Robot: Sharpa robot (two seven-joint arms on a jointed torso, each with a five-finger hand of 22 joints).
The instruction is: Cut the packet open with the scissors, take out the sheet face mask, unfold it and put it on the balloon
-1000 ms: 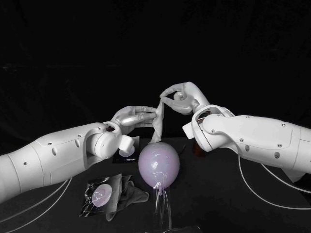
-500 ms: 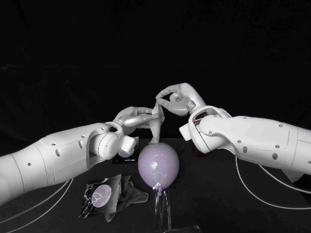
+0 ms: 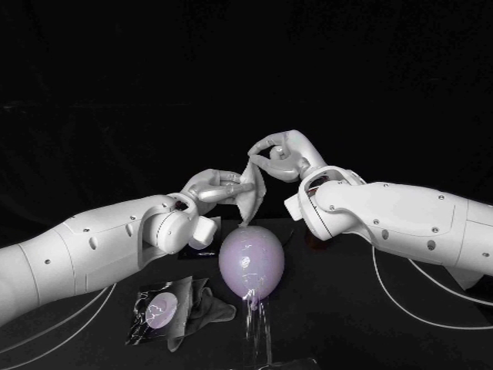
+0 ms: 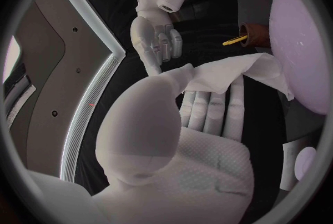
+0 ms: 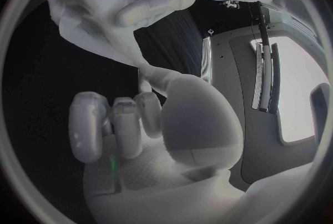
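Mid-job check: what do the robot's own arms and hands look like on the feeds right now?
The left arm and right arm have smooth, rounded white shells dotted with small dark screw holes. Thin white cables loop beneath them. The left hand and right hand are whitish, and the wrist views show a finely dimpled palm surface.

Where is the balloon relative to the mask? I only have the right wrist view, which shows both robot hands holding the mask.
Observer: In the head view the balloon stands straight below the mask, which hangs between the left robot hand and the right robot hand.
Operator: Is the packet in the way?
Observer: No. The packet lies on the table, on the left arm's side of the balloon and nearer the robot.
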